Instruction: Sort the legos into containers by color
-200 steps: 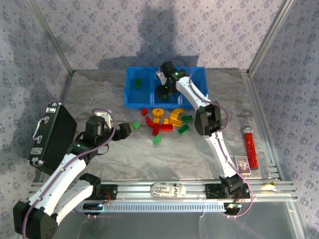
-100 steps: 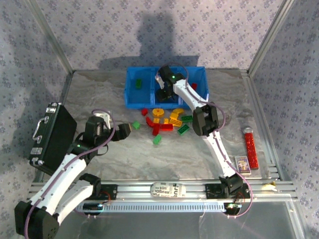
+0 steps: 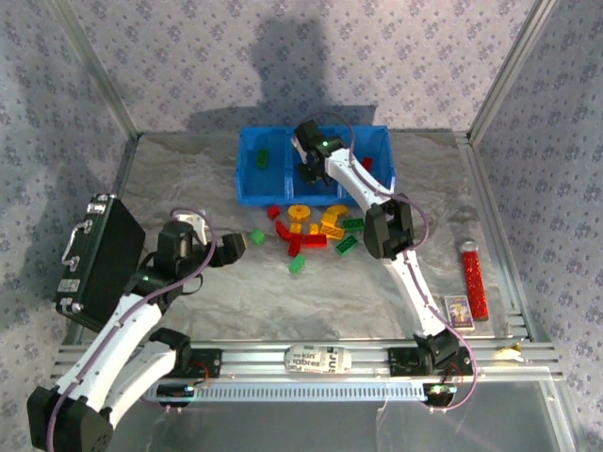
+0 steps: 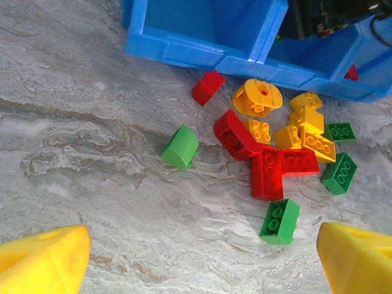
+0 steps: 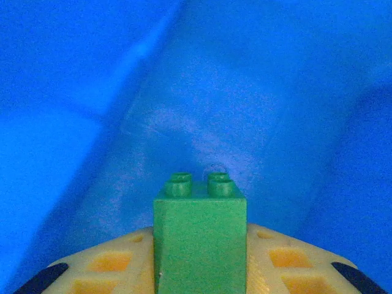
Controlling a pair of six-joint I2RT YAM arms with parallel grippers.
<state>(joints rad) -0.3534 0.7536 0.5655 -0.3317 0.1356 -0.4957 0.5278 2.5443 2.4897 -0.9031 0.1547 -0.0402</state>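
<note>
Gripping: right gripper (image 3: 307,171) is clenched on a green brick (image 5: 199,239). In the wrist view the brick stands upright with its studs toward 12 o'clock. It sits between the yellow pads (image 5: 104,264), which flank it at 9 and 3 o'clock and touch its sides. Blue wall fills the background.

Top view: the right gripper reaches into the tray (image 3: 252,198), over the middle compartment. The tray sits at 12 o'clock on the table (image 3: 311,311). The left compartment holds one green lego (image 3: 262,156). The right compartment holds a red lego (image 3: 366,163).

Left gripper (image 3: 234,247): released, jaws wide, nothing between them. Its yellow fingertips (image 4: 46,257) show at 7 and 5 o'clock in its wrist view, over bare table.

Pile (image 4: 275,144) of loose red, yellow and green legos lies on the table just at 6 o'clock of the tray. It is at 3 o'clock of the left gripper and apart from it.
- Round yellow piece (image 4: 257,98): at the pile's 12 o'clock, near the tray's front wall.
- Curved green piece (image 4: 180,147): lies alone at the pile's 9 o'clock, nearest the left gripper.
- Square green piece (image 4: 280,220): at the pile's 6 o'clock.

Case (image 3: 94,254): black, at the table's 9 o'clock edge, beside the left arm.
</note>
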